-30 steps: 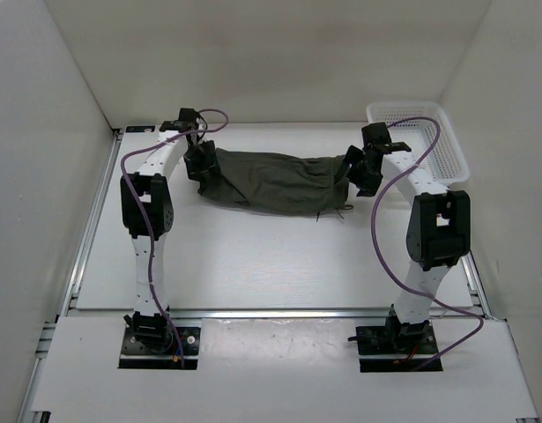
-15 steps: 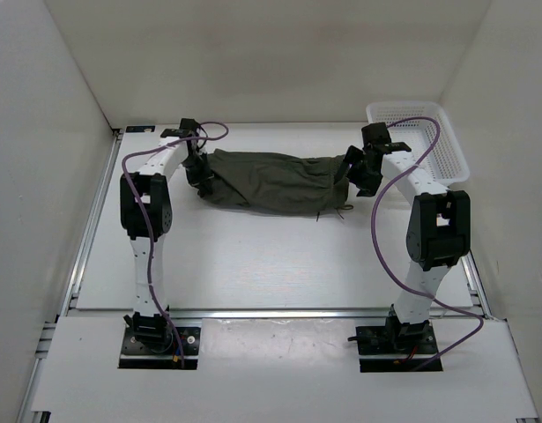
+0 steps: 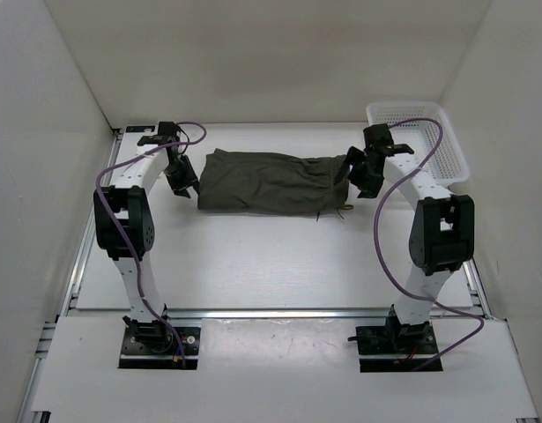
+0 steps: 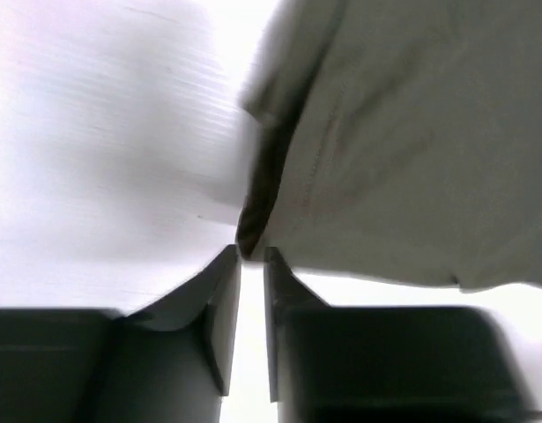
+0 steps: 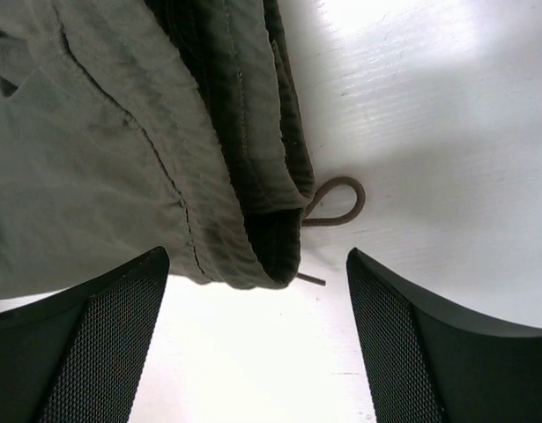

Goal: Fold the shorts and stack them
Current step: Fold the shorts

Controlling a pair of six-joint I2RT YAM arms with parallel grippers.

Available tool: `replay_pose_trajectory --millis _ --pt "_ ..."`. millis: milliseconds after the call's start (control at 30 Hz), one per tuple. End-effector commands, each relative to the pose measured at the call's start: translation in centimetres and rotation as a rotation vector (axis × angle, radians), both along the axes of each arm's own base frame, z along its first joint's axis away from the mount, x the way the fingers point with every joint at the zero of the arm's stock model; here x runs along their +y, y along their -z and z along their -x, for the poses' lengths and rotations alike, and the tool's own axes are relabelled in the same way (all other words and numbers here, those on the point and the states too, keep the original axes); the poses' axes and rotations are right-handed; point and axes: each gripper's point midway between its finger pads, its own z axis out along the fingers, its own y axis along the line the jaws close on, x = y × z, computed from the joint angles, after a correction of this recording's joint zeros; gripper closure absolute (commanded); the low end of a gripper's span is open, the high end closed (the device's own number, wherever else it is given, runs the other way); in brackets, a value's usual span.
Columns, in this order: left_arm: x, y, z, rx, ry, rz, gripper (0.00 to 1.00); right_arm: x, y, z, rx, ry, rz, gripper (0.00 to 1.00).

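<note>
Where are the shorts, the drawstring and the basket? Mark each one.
shorts [image 3: 266,181]: top view, middle of the folded fabric.
drawstring [image 5: 363,201]: right wrist view, right curve of its loop.
white mesh basket [image 3: 452,141]: top view, its right wall.

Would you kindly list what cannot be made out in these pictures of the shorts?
Left wrist view: blur hides whether the left gripper touches the shorts edge.
Right wrist view: the drawstring disappears under the waistband; frame edges cut the shorts.
Top view: fold layers too small to count.

White arms [image 3: 134,284], black joints [image 3: 442,231], apparently purple cables [image 3: 378,226]
</note>
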Motion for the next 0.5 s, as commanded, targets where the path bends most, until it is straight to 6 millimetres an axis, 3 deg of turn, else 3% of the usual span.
replay_pose_trajectory --millis 0,33,67,100,200,300,467 --pt "0.4 0.1 -0.5 -0.011 -0.045 0.011 0.54 -0.1 -2.5 0.5 -0.058 -0.025 -0.008 0.14" --pt "0.3 -0.2 -0.8 -0.022 -0.045 0.012 0.37 -0.2 -2.1 0.8 -0.051 -0.036 -0.001 0.14" --pt "0.6 -0.6 -0.9 -0.033 -0.050 -0.002 0.11 -0.2 -2.3 1.0 -0.056 -0.036 -0.001 0.12" --pt "0.6 -1.2 -1.4 -0.052 -0.050 0.000 0.05 -0.3 -2.7 1.0 -0.067 -0.046 0.003 0.12" --pt "0.6 -2.0 -2.8 -0.099 -0.020 -0.030 0.00 -0.1 -2.4 1.1 -0.058 -0.063 -0.002 0.11" --pt "0.1 0.6 -4.9 -0.073 0.035 -0.048 0.00 0.5 -1.2 0.9 -0.028 -0.087 -0.020 0.10" --pt "-1.4 3.5 -6.5 -0.035 0.082 0.023 0.00 1.0 1.0 -0.7 0.012 -0.091 -0.005 0.09"
